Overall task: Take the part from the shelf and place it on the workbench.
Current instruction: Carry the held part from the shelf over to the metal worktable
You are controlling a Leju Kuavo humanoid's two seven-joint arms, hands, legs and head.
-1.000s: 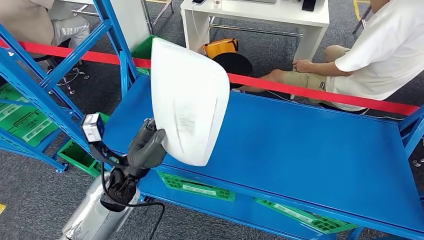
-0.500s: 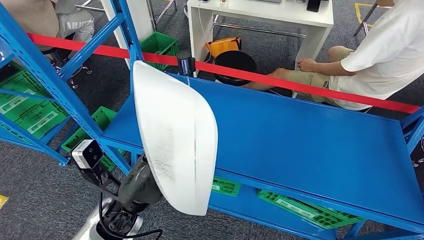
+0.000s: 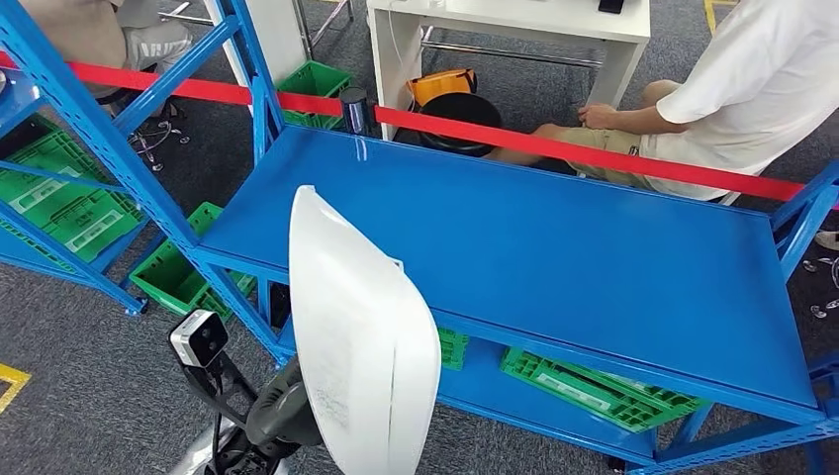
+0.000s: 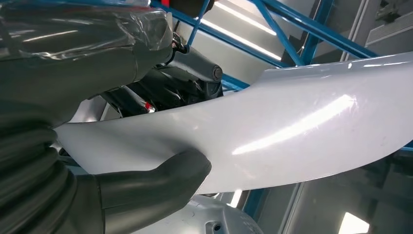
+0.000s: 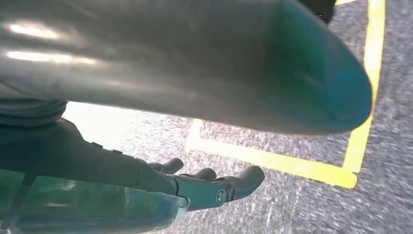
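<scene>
While the robot stands at the near edge of a long blue shelf (image 3: 594, 247), its left hand (image 3: 285, 416) holds a large white curved part (image 3: 361, 341) upright, low in the head view. The part is a smooth, glossy shell, wide at its lower end and narrowing toward the top. It hangs in the air just in front of the shelf's near left corner, touching nothing but the hand. The left wrist view shows the grip closely: a thick grey thumb (image 4: 156, 183) presses against one face of the part (image 4: 292, 131) while darker fingers (image 4: 187, 73) close over the opposite face, pinching the shell near one end. The part is being carried away from the shelf.

The right hand (image 5: 214, 187) hangs beside the body over grey carpet marked with a yellow line (image 5: 292, 165). Its fingers are loosely extended and hold nothing.

Blue shelving (image 3: 89, 129) with green crates (image 3: 59, 213) stands to the left. Beyond the shelf runs a red barrier tape (image 3: 594, 158), and behind it sits a person in a white shirt (image 3: 752, 89) near a white table (image 3: 514, 25). The placing step has not yet begun.
</scene>
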